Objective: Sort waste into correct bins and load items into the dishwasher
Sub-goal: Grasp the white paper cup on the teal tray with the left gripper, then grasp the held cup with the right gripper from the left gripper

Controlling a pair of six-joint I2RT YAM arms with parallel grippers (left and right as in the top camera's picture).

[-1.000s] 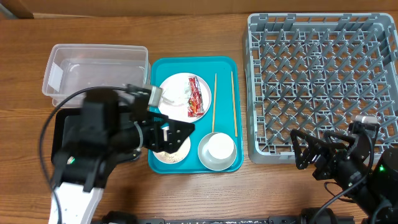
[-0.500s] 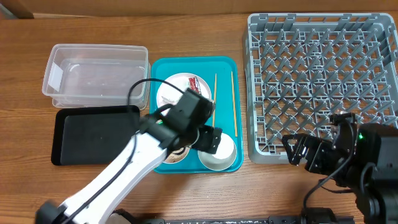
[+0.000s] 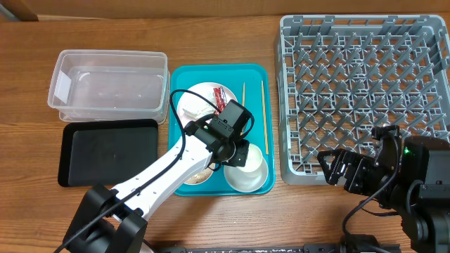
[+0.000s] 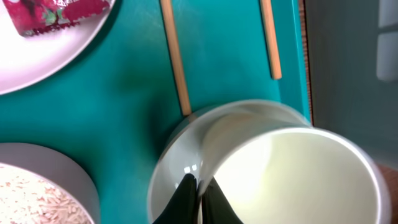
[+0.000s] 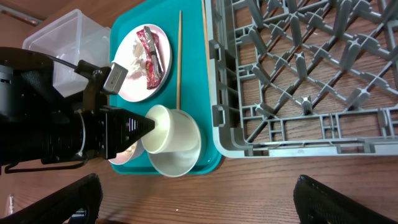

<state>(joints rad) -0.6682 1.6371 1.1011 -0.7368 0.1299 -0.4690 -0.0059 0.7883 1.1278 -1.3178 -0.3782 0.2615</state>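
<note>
My left gripper (image 3: 236,152) is over the teal tray's front right, shut on the rim of the small white cup (image 4: 292,168). One black finger (image 4: 185,198) is outside the cup wall and the other inside. The cup (image 5: 168,127) sits inside the whitish bowl (image 3: 247,176). A pale plate (image 3: 200,105) holds the red snack wrapper (image 3: 223,97) and a white tissue (image 3: 193,111). Two chopsticks (image 3: 264,116) lie beside the plate. A small bowl with rice (image 4: 34,186) is to the cup's left. My right gripper (image 3: 349,171) stands open in front of the grey dish rack (image 3: 365,84).
The teal tray (image 3: 184,74) lies in the middle of the wooden table. The clear plastic tub (image 3: 109,84) sits at the back left, and the black tray (image 3: 105,151) lies in front of it. The rack's front left corner (image 5: 217,118) is close to the bowl.
My left arm swung right and down over the teal tray to the cup, and its jaws closed on the cup's rim. The right arm shifted slightly left.
</note>
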